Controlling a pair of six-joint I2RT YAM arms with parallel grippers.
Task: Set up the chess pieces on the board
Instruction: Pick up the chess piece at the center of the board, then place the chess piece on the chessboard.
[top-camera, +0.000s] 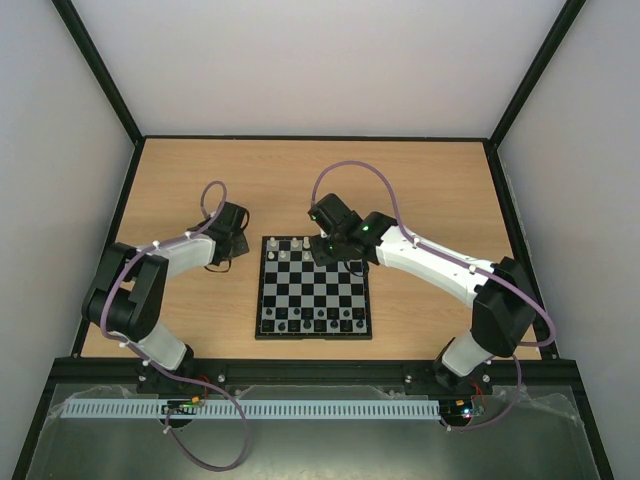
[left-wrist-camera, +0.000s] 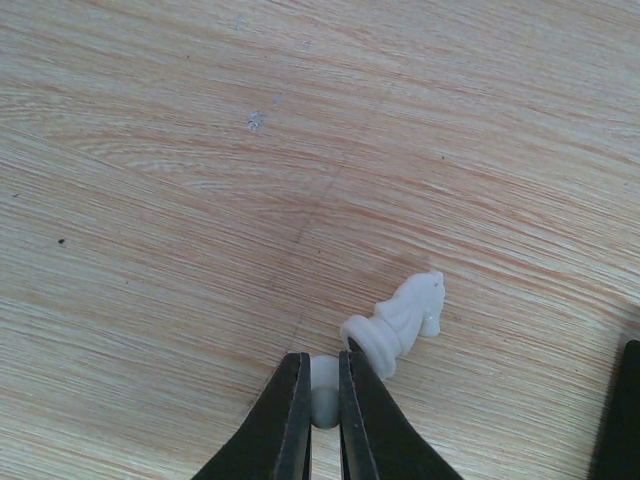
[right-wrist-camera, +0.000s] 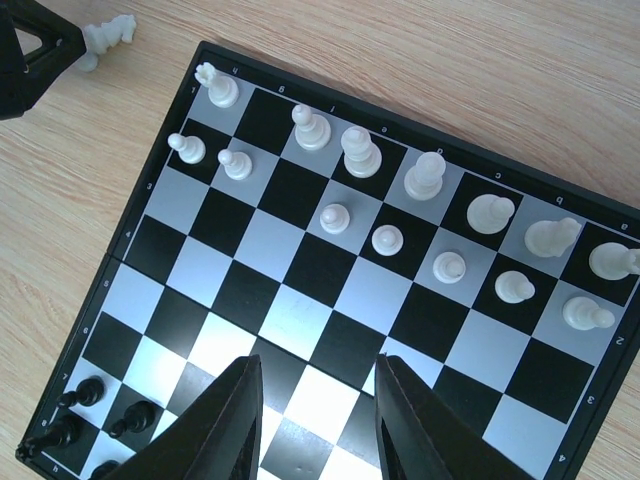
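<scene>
Entry, left gripper (left-wrist-camera: 322, 362): clenching on a small whitish piece (left-wrist-camera: 323, 392) that is lying on the wooden surface (left-wrist-camera: 200, 180), just off the left edge of the board (top-camera: 315, 290). Its kind is too hidden to tell; probably a pawn, since one pawn square among the white chess pieces (right-wrist-camera: 360, 150) is sitting vacant. Adjacent: a white knight (left-wrist-camera: 405, 315), lying on its side with its base touching the outer face of one finger; its square beside the corner rook is also showing bare. Right gripper (right-wrist-camera: 318, 365): released, holding nothing, hovering over the middle of the board. Black pieces (right-wrist-camera: 90, 390): standing at the opposite edge. Step in hand, by judgement: picking up the pinched piece. Handling note: the lift is wanting to go straight up, so the knight is not getting dragged along. The pinch is sitting near the fingertips, so it is worth checking before travel. The piece is probably needing righting before it goes down, with a path skirting the other arm
</scene>
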